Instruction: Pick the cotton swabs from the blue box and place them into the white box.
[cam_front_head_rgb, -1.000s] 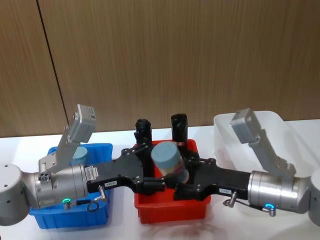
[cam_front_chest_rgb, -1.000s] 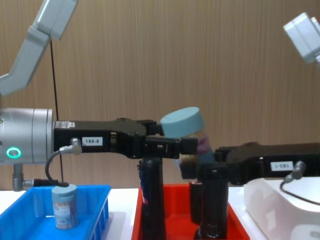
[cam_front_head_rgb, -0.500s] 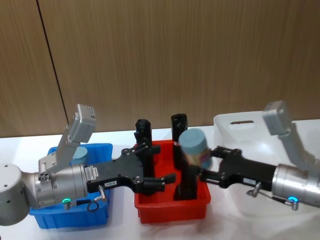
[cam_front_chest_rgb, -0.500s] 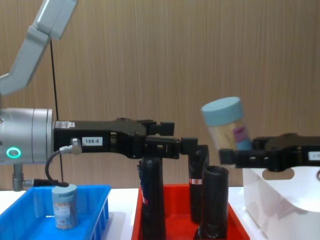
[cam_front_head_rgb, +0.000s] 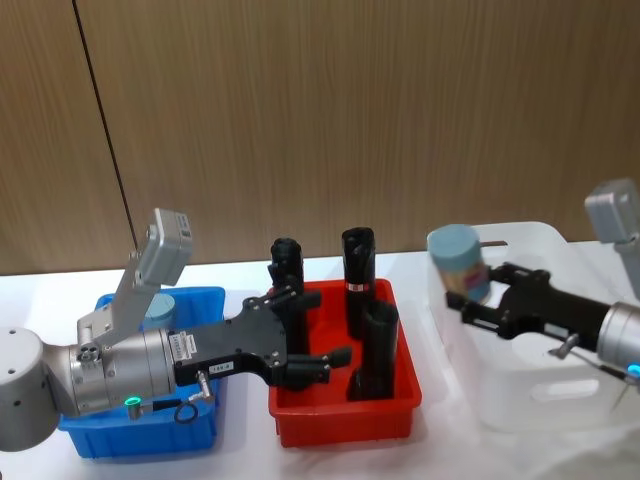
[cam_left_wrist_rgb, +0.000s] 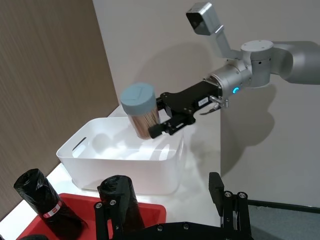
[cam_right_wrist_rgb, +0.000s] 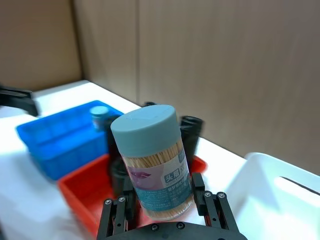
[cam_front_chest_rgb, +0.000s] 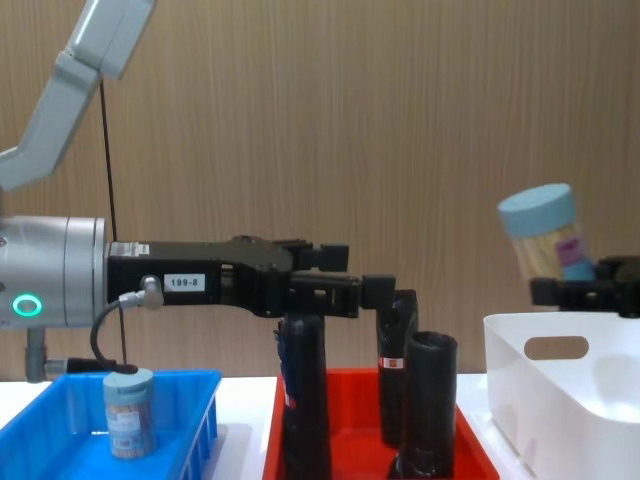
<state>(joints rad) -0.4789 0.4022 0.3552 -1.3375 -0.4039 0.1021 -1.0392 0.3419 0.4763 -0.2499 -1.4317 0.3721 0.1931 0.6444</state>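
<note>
A cotton swabs jar is being gripped low down by the right gripper's closed jaws above the white box's left rim, its long axis tilted, lid uppermost and leaning left. Its label is being shown in the right wrist view. The left gripper's jaws are being held apart, empty, over the red tray. In the chest view a second jar is being seen upright in the blue box.

Tilted swab jar above white box

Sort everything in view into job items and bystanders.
Job: cotton swab jar held by right gripper above the white box; second jar standing in the blue box; left gripper, open, above the red tray.
Bystanders: red tray; black tubes standing in it.
</note>
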